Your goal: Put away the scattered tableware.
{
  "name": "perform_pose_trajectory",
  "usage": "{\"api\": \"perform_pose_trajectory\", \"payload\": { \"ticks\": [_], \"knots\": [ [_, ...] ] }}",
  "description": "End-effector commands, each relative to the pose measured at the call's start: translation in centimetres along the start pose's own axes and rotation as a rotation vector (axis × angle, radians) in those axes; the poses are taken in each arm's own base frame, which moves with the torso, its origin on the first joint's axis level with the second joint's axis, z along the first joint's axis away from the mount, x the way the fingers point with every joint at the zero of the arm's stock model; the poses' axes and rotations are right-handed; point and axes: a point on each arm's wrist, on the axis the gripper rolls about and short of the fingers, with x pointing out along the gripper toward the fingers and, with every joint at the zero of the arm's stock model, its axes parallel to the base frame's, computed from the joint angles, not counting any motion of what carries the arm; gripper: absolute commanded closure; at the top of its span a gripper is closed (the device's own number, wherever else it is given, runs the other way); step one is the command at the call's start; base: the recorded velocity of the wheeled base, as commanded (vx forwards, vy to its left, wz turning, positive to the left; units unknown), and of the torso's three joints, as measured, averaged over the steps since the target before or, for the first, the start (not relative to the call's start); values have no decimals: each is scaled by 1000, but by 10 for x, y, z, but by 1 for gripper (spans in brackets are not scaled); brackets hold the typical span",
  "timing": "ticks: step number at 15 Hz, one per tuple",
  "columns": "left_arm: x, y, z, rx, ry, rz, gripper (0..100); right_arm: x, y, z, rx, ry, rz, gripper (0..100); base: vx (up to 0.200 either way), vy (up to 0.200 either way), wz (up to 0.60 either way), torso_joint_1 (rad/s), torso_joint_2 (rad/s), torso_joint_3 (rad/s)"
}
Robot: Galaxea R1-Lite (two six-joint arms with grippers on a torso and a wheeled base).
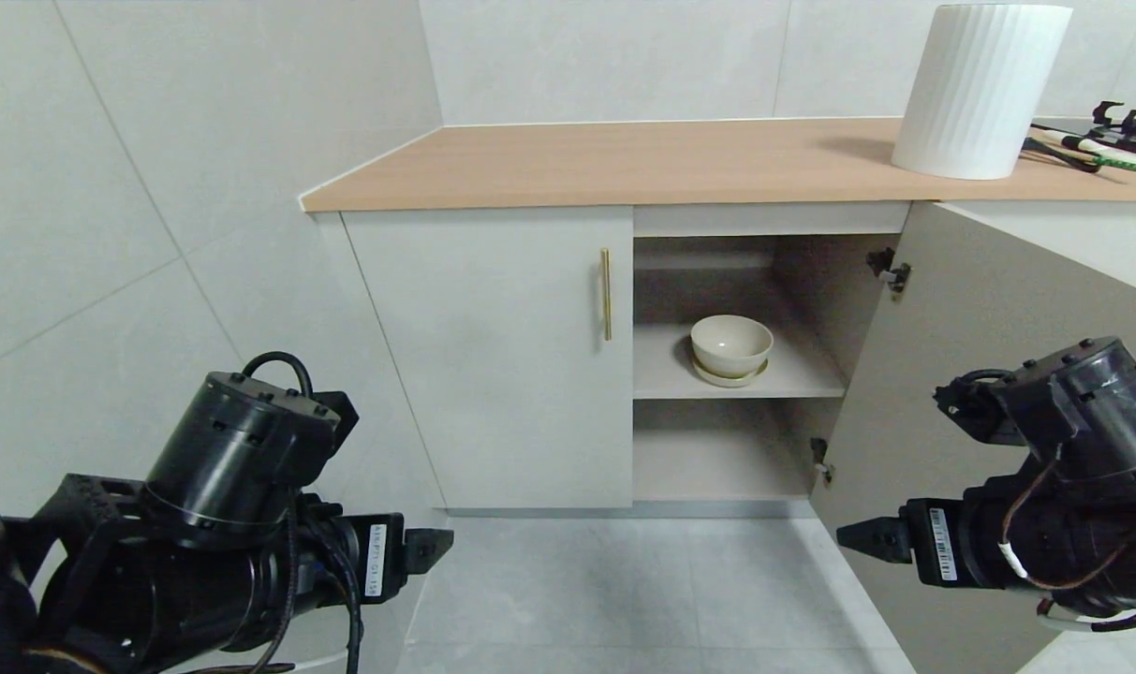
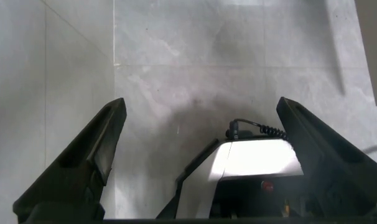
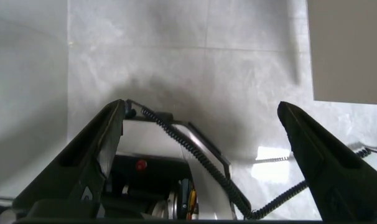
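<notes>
Under the countertop, the cabinet has its right door swung open. We judge that closing it is the step left. Bowl sits on plate near the front edge of the middle shelf. Left gripper and right gripper are both spread wide, empty, over floor tiles. We suggest pushing the door's outer face near its free edge, slowly, with the fingers clear of the hinges.
</notes>
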Motion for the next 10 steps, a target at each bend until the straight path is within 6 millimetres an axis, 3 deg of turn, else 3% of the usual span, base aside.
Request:
{"api": "perform_pose_trajectory", "payload": {
  "ticks": [1,5,10],
  "knots": [
    [0,0,0,0,1,3,0,-1,0,0,1,-2,0,0,0,0,0,0,0,0],
    [0,0,0,-1,-3,1,0,-12,-4,-2,-13,-12,14,0,0,0,0,0,0,0],
    [0,0,0,-1,-2,2,0,-43,-22,-24,-216,103,-30,0,0,-200,0,4,3,2]
  ]
}}
